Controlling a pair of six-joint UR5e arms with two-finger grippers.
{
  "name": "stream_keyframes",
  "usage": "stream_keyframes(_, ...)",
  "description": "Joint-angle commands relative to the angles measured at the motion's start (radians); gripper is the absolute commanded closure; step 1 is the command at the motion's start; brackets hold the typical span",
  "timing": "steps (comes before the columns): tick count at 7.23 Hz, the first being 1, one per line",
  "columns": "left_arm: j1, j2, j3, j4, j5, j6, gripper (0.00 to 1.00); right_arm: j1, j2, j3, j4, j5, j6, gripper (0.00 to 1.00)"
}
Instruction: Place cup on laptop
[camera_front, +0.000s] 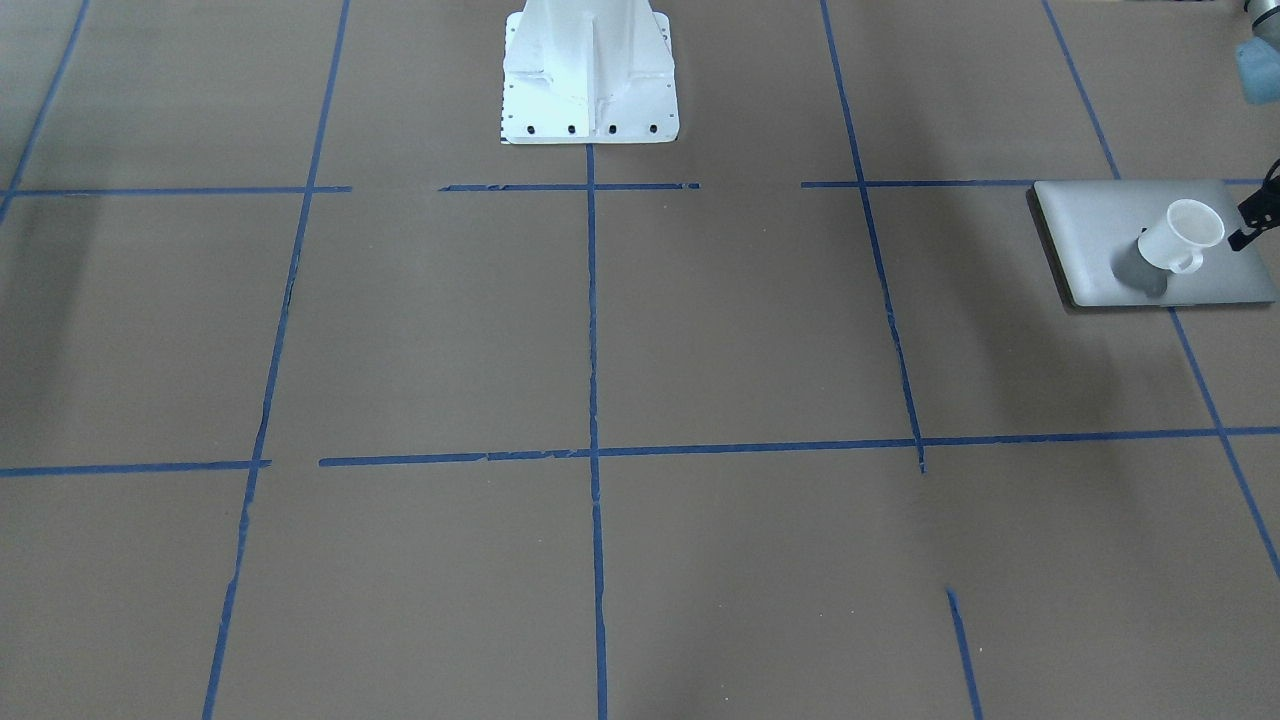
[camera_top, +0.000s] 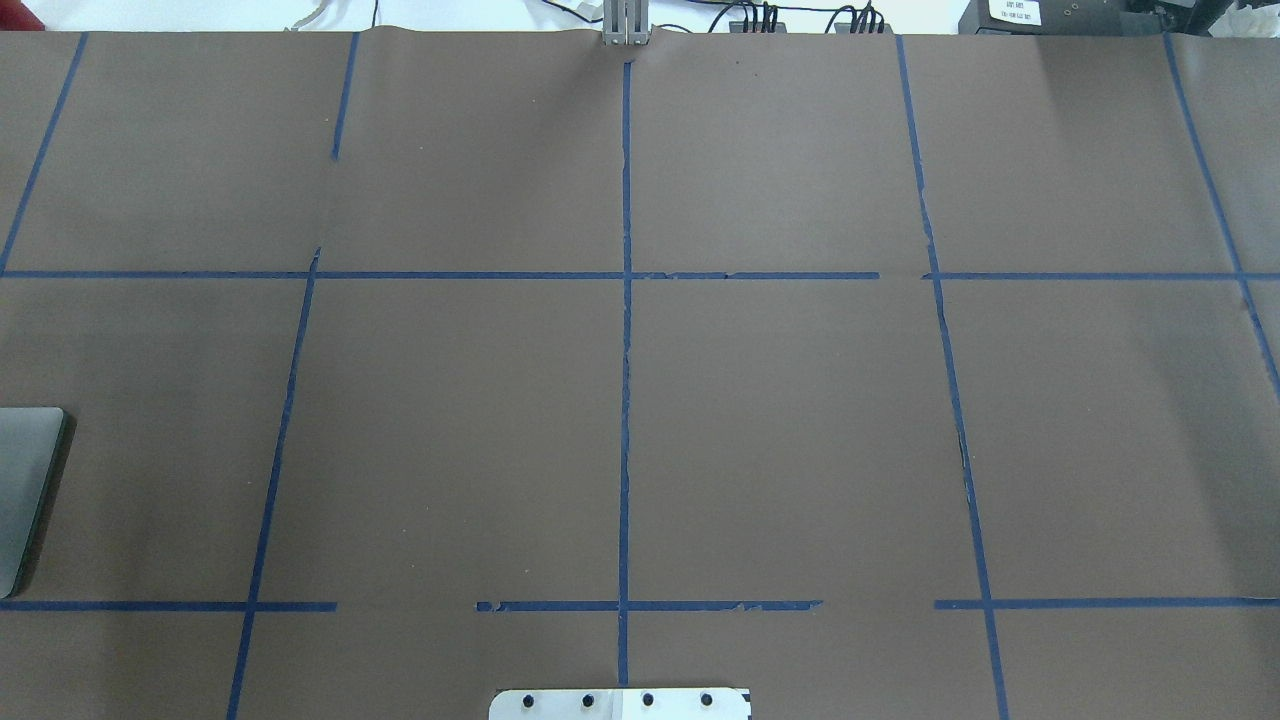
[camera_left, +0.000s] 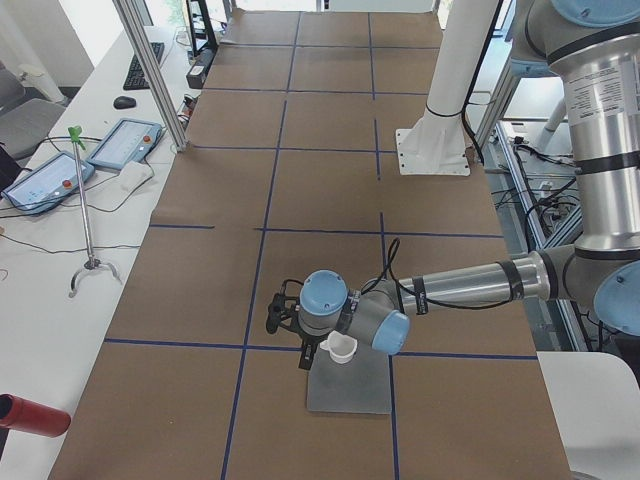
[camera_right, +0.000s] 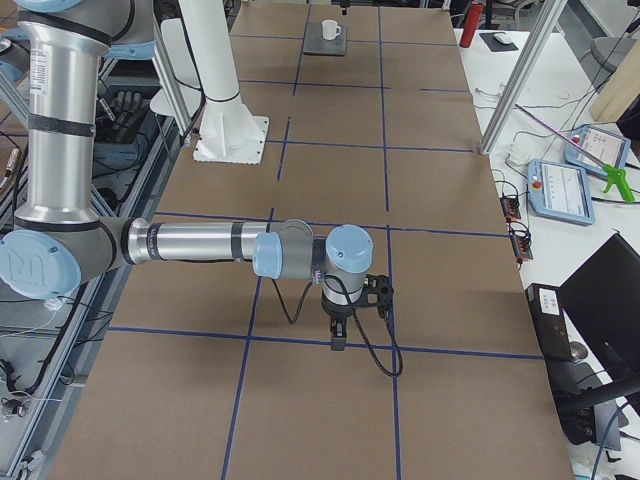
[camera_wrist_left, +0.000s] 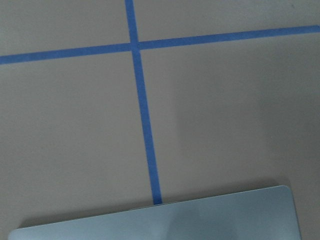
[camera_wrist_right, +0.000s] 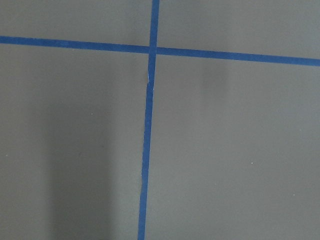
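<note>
The white cup (camera_front: 1183, 236) stands upright on the silver-grey laptop (camera_front: 1100, 240) at the table's end on my left side. It also shows in the exterior left view (camera_left: 342, 348), on the laptop (camera_left: 350, 390). My left gripper (camera_left: 306, 354) hangs close beside the cup, over the laptop's edge. One of its dark fingers (camera_front: 1250, 222) shows at the front view's right edge, just beside the cup's rim; I cannot tell whether the gripper is open or shut. My right gripper (camera_right: 337, 338) points down over bare table, far from the cup; I cannot tell its state.
The white robot pedestal (camera_front: 590, 80) stands at the table's middle near edge. Blue tape lines (camera_front: 594, 400) grid the brown table. Only the laptop's corner (camera_top: 25, 480) shows in the overhead view. Tablets (camera_left: 125, 143) and a red bottle (camera_left: 30, 413) lie on the operators' desk.
</note>
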Motion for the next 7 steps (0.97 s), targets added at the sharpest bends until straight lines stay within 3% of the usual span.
stream_keyframes(1, -0.095, -0.029, -0.054, 0.305, 0.025, 0.208, 0.0, 0.0, 0.0, 0.0, 0.001, 0.0, 0.0, 0.0)
stream_keyframes(3, -0.115, -0.04, -0.203, 0.526, 0.047, 0.265, 0.0, 0.0, 0.0, 0.0, 0.001, 0.0, 0.0, 0.0)
stream_keyframes(7, -0.13, -0.066, -0.246, 0.529, 0.061, 0.261, 0.0, 0.0, 0.0, 0.0, 0.001, 0.0, 0.0, 0.0)
